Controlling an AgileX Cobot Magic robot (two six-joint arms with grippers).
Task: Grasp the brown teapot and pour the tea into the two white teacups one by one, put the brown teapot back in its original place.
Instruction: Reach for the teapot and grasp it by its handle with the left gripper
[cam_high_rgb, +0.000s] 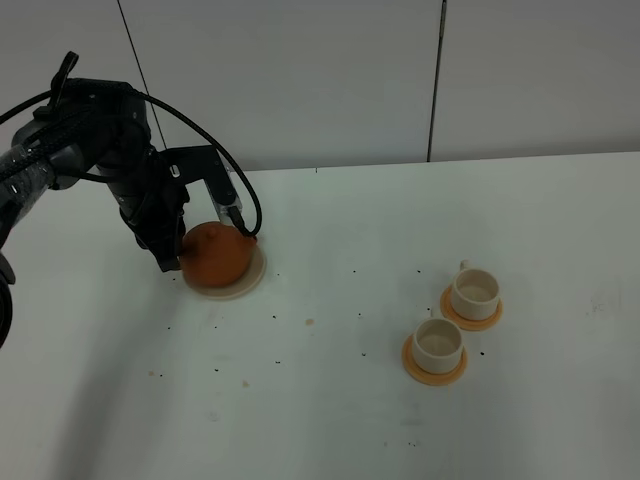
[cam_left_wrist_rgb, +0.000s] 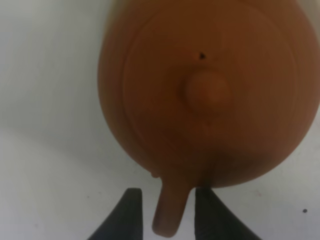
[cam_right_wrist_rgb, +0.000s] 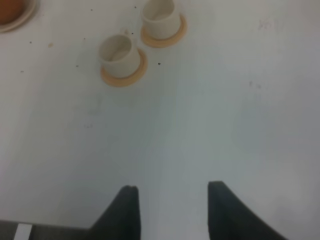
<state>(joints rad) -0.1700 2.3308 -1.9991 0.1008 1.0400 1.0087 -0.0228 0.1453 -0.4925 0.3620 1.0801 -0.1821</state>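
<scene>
Clay teapot (cam_high_rgb: 215, 255) sits on its saucer (cam_high_rgb: 252, 284). Its handle (cam_left_wrist_rgb: 169, 220) points straight into the left gripper (cam_left_wrist_rgb: 168, 194), jaws straddling it, seemingly not yet pinching. Right gripper (cam_right_wrist_rgb: 172, 187) hangs spread, far off.

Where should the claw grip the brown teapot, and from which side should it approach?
Grip the handle, the narrow piece jutting from the brown teapot, whose round body looks too wide and smooth to pinch. Come from the arm's side, left in the high view: the left claw straddles the handle.
</scene>
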